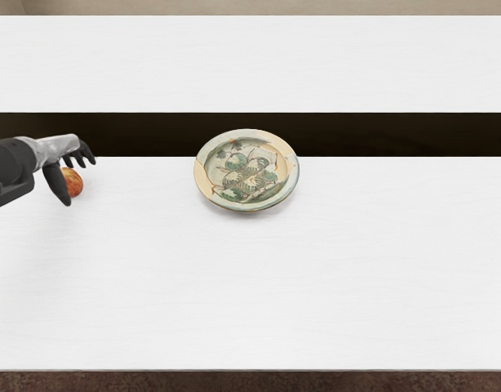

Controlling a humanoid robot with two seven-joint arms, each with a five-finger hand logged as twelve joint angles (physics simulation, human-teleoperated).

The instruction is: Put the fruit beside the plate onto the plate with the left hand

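At the far left of the table [332,286], the left hand [64,161] hangs over the fruit [73,183], fingers spread and thumb down beside it, not yet closed. Step: reach, pre-grasp. The fruit sits on the tabletop, well apart from the plate [203,184] to its right. Next: close, lift, carry right. Nothing appears to stand between.

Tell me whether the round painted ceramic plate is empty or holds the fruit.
Empty: the plate shows only its painted pattern. The small red-orange fruit lies on the white table, by the left hand.
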